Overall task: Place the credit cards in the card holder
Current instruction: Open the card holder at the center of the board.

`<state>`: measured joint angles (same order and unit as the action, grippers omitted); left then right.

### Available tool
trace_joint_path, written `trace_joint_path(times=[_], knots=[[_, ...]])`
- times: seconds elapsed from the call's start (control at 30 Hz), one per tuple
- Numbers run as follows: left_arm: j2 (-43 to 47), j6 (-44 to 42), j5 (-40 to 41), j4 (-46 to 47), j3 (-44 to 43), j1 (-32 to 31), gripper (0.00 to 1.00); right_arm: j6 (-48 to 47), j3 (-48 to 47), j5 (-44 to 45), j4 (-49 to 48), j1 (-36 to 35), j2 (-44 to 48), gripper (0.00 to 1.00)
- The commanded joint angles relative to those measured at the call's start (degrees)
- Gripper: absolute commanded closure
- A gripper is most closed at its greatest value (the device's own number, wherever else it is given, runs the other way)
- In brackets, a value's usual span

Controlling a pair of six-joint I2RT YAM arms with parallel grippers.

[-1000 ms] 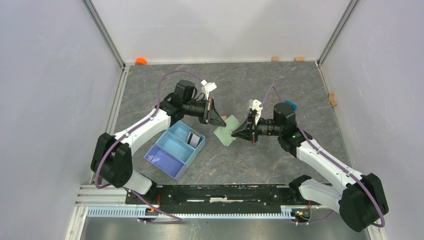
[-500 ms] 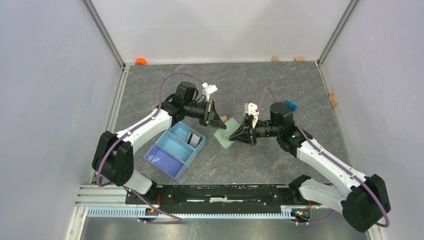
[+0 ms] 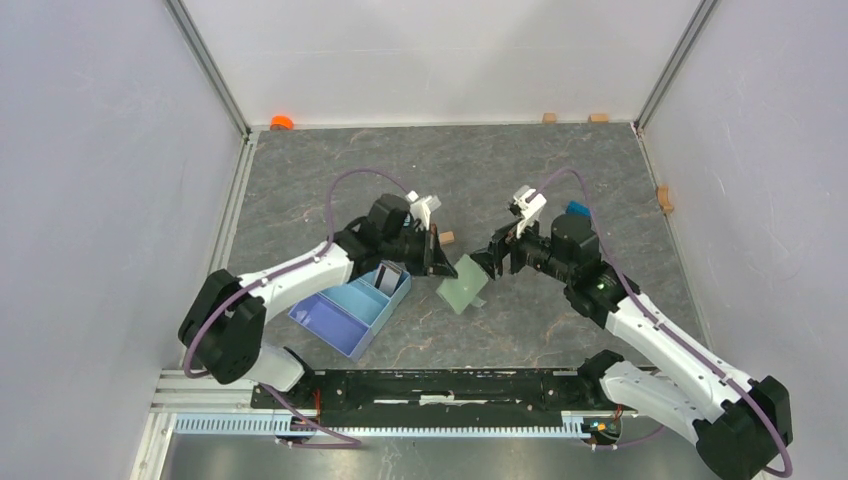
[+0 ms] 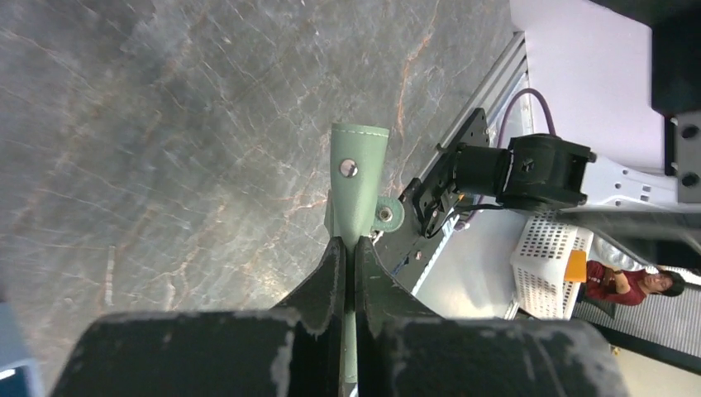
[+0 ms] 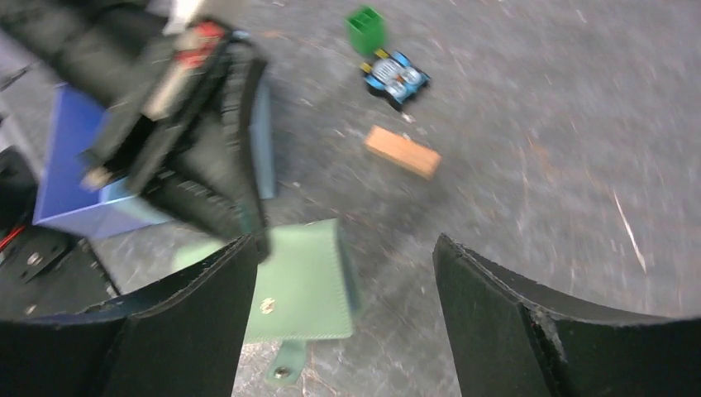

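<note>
The sage-green card holder [image 3: 462, 285] hangs tilted just above the table's middle, its snap tab [image 5: 285, 365] pointing down. My left gripper [image 3: 440, 264] is shut on the holder's edge; in the left wrist view the two fingers [image 4: 334, 269] pinch the green leather [image 4: 357, 178]. My right gripper [image 3: 490, 262] stands open just right of the holder, touching nothing, and the holder [image 5: 302, 281] lies beside its left finger [image 5: 194, 310]. The credit cards [image 3: 386, 277] stand in the end compartment of the light blue tray [image 3: 335, 318], left of the left gripper.
A small wooden block [image 3: 447, 238] lies behind the holder, also visible as a tan block [image 5: 402, 151]. A green cube [image 5: 364, 29] and a blue toy [image 5: 397, 76] lie farther off. An orange object [image 3: 281, 122] and wood blocks [image 3: 549, 117] sit along the back wall.
My right gripper has opened, let go of the card holder and drawn back to the right. The left arm has swung nearer with the holder pinched in it.
</note>
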<state>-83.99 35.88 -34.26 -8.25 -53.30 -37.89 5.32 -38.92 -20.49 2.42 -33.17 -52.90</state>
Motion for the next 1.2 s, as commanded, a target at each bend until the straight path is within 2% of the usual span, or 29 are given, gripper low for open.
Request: trace_joint_path(times=[0.0, 0.1, 0.27, 0.43, 0.7, 0.9, 1.17], knots=[[2.5, 9.5, 9.6, 12.7, 4.0, -4.9, 0.98, 11.9, 5.9, 18.9, 3.3, 0.0, 1.0, 0.17], [2.1, 13.2, 15.8, 19.5, 7.4, -8.1, 0.98, 17.7, 10.5, 21.4, 2.5, 0.1, 1.9, 0.2], [-0.8, 17.7, 25.7, 28.0, 12.2, -12.9, 0.98, 22.0, 15.7, 22.0, 2.8, 0.2, 3.8, 0.23], [-5.1, 18.1, 31.5, 30.6, 12.6, -16.0, 0.98, 24.6, 20.1, 20.6, 2.5, 0.2, 5.7, 0.24], [-7.4, 16.4, 36.2, 31.5, 12.5, -17.7, 0.98, 27.4, 24.1, 14.7, 0.9, 0.1, 6.0, 0.39], [-9.1, 15.5, 36.2, 31.4, 12.3, -18.2, 0.98, 27.7, 25.3, 12.0, -1.2, 0.1, 5.4, 0.41], [-9.7, 15.3, 35.9, 31.4, 13.0, -18.5, 0.98, 26.7, 24.6, 15.0, -5.9, 0.1, 1.0, 0.41]])
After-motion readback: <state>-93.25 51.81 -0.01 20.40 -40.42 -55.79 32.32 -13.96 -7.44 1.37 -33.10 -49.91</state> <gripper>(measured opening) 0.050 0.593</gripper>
